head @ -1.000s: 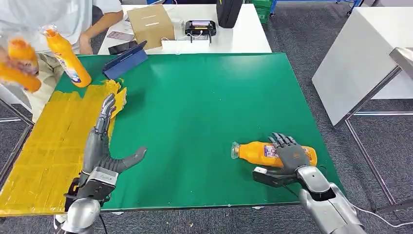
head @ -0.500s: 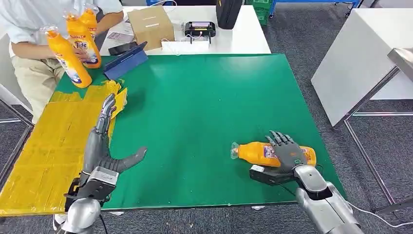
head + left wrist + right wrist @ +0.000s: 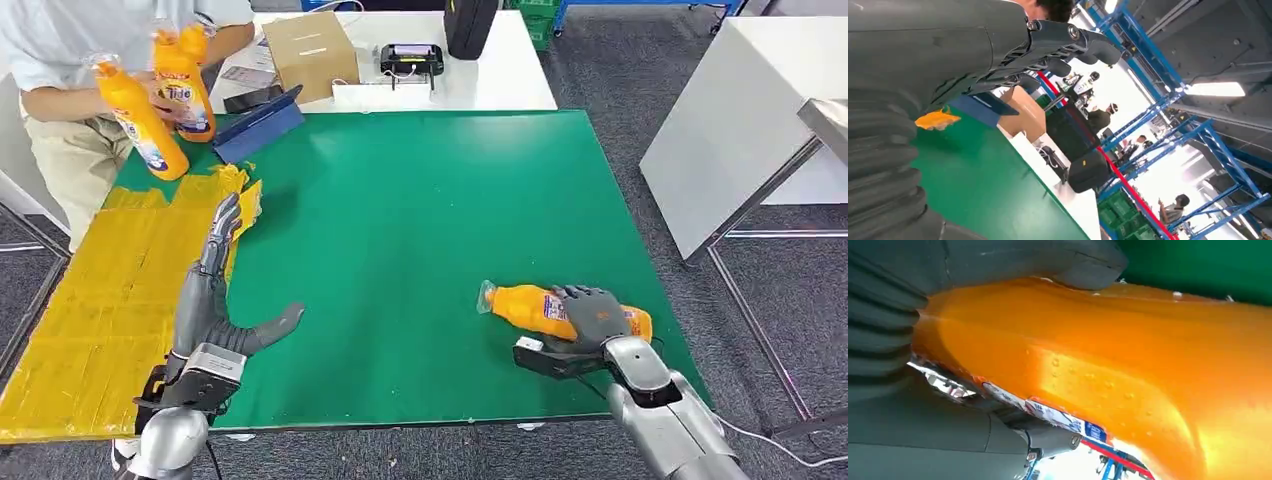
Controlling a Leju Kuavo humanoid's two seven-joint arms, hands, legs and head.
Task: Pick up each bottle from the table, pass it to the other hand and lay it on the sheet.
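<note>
Right hand [image 3: 598, 318] wraps orange bottle [image 3: 530, 308] lying on green table [image 3: 420, 230] nr front-right edge, ready to lift. Left hand [image 3: 215, 290] spread wide beside yellow sheet [image 3: 90, 300], prob. awaiting handover.

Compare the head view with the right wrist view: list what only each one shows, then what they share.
Head view only: the yellow sheet along the green table's left edge, the open left hand raised beside that sheet, and a person's hands holding two upright orange bottles at the far left corner.

Right wrist view only: a close look at the thick grey thumb pressed over the bottle's side, with small droplets on the plastic.

Both: the orange plastic bottle lying on its side, with the right hand closed around its middle.
</note>
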